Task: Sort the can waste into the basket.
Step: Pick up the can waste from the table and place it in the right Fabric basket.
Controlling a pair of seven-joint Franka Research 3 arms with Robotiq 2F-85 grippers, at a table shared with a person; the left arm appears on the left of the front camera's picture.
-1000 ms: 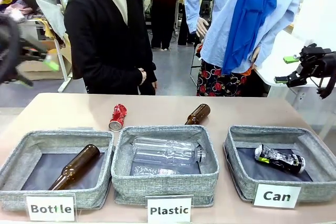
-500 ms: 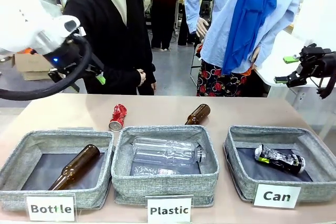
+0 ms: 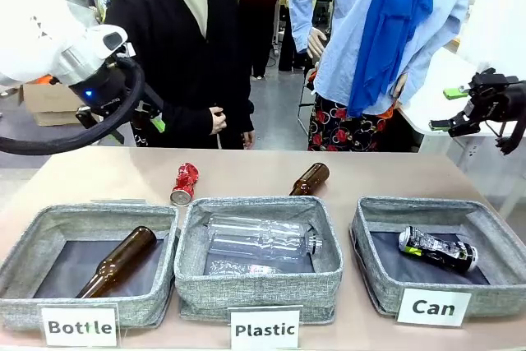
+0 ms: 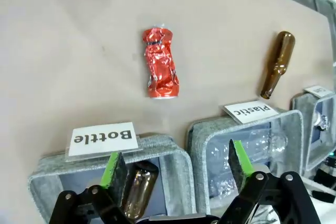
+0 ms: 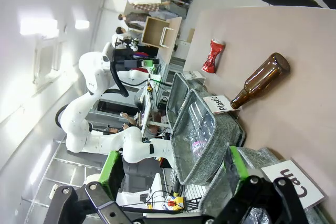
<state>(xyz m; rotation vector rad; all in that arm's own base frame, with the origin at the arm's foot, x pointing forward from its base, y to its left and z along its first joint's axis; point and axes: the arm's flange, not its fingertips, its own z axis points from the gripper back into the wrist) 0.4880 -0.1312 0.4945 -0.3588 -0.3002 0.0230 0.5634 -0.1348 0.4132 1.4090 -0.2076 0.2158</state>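
Observation:
A crushed shiny red can [image 3: 184, 183] lies on the bare table behind the bins, also seen in the left wrist view [image 4: 160, 63] and small in the right wrist view [image 5: 212, 55]. A dark dented can [image 3: 438, 249] lies inside the grey basket [image 3: 380, 279] labelled "Can" at the right. My left gripper [image 3: 146, 117] hangs open in the air above the table's far left, up and left of the red can; its jaws [image 4: 174, 161] hold nothing. My right gripper [image 3: 448, 109] stands open and empty, high beyond the table's right edge [image 5: 173, 163].
Grey bins labelled "Bottle" [image 3: 25, 236] and "Plastic" [image 3: 255, 287] stand left of the basket, holding a brown bottle [image 3: 119, 260] and clear plastic bottles [image 3: 259, 240]. Another brown bottle [image 3: 310, 178] lies on the table. A person in black [image 3: 177, 55] stands at the far side.
My left arm has swung in from the left edge to above the table's far left and now holds nearly still. The right arm has not moved.

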